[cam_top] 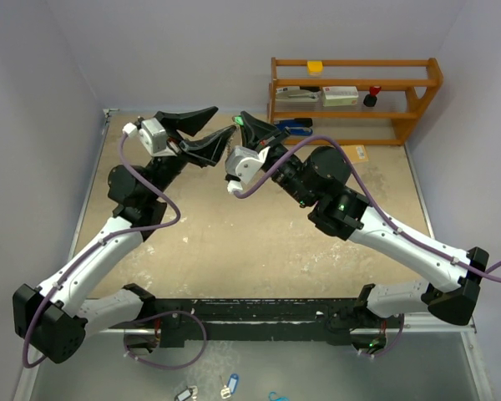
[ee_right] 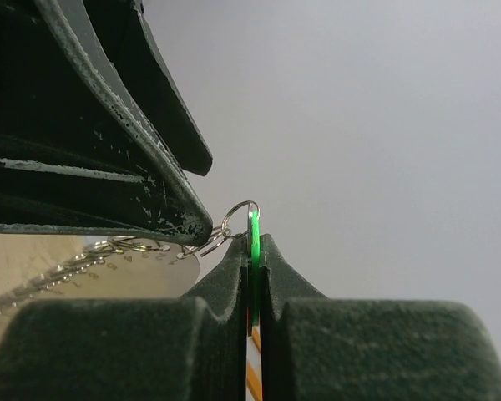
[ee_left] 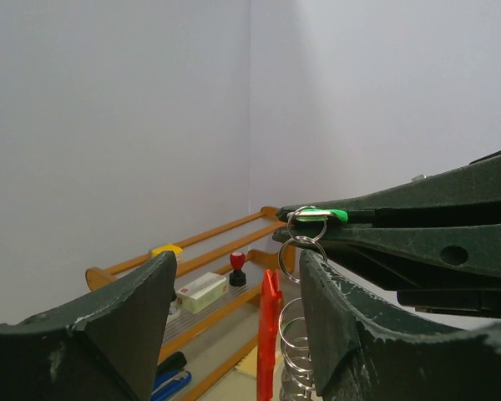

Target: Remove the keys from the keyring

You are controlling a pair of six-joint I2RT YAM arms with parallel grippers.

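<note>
The pale-green key, judged light and stiff, is pinched flat in the closed right gripper at 12 o'clock above the table, while the silver keyring and its slack chain dangle just past a fingertip of the wide-spread left gripper, the rigid crescent being the likeliest hold, and the wooden shelf stands well apart at 1 o'clock.

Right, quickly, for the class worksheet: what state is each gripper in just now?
Left gripper: open; the silver keyring hangs just past one fingertip, not gripped.
Right gripper: shut on the green key tag.
</note>
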